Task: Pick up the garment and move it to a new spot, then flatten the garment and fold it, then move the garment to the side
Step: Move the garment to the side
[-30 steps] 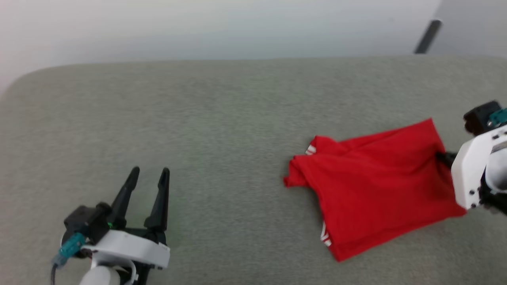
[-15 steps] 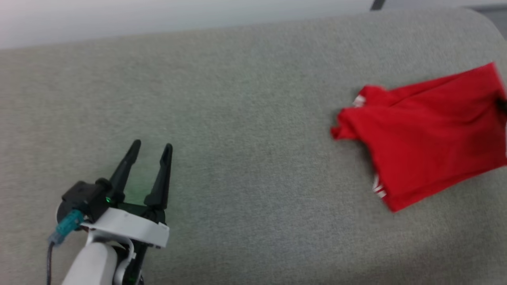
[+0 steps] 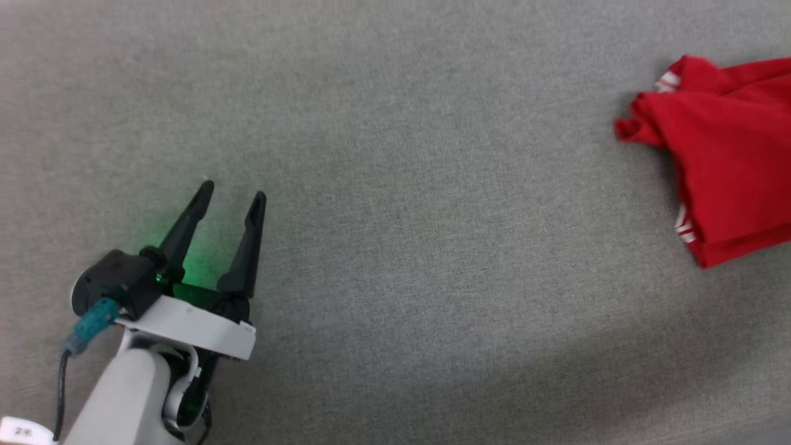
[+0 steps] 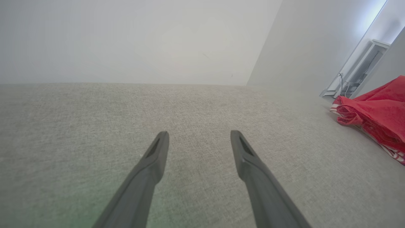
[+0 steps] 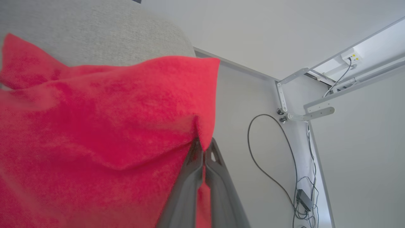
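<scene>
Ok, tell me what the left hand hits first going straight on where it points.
The way looks free: the left hand points along the grey cushion, perhaps grazing it farther on; the garment lies off to its right.

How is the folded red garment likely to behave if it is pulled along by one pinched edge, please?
Probably floppy: the garment puckers where the right gripper pinches its edge with shut jaws. Likely light, since the cloth looks thin. Its folded layers may shift on the grey fabric surface, as one corner sticks out loosely.

garment (image 3: pixel 732 148): cut off at head view's right edge
right end effector (image 5: pixel 202 152): tips hidden in the garment, apparently pinching it
</scene>
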You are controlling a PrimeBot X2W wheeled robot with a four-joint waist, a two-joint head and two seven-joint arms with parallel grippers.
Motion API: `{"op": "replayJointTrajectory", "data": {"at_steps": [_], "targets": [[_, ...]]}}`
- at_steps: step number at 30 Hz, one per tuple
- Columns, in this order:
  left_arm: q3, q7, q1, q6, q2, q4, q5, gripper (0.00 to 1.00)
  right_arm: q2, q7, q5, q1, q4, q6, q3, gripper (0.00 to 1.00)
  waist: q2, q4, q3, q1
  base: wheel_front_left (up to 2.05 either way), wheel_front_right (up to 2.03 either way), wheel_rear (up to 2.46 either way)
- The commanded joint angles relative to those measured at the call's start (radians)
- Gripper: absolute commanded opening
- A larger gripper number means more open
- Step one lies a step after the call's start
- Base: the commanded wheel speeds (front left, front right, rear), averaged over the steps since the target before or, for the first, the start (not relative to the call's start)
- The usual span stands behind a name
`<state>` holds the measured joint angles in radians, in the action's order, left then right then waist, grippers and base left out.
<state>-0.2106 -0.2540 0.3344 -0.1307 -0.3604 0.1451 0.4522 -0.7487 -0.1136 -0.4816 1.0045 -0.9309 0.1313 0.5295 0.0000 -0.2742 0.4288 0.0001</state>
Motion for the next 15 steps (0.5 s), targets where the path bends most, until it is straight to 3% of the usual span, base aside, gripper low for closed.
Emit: {"op": "replayJointTrajectory", "data": {"at_steps": [1,15], "targets": [[0.0,0.004,0.013,0.001,-0.006,-0.004,0.003,1.0,0.0,0.013,0.013,0.021,-0.014,-0.001,-0.01,0.0,0.0,-0.01,0.028,-0.0001,0.0,0.0,0.0],[-0.015,0.011,0.034,0.0,-0.034,-0.003,0.015,1.0,0.095,0.133,0.129,0.093,-0.283,-0.001,-0.098,0.0,0.0,-0.006,0.067,-0.0001,0.0,0.0,0.0]]}}
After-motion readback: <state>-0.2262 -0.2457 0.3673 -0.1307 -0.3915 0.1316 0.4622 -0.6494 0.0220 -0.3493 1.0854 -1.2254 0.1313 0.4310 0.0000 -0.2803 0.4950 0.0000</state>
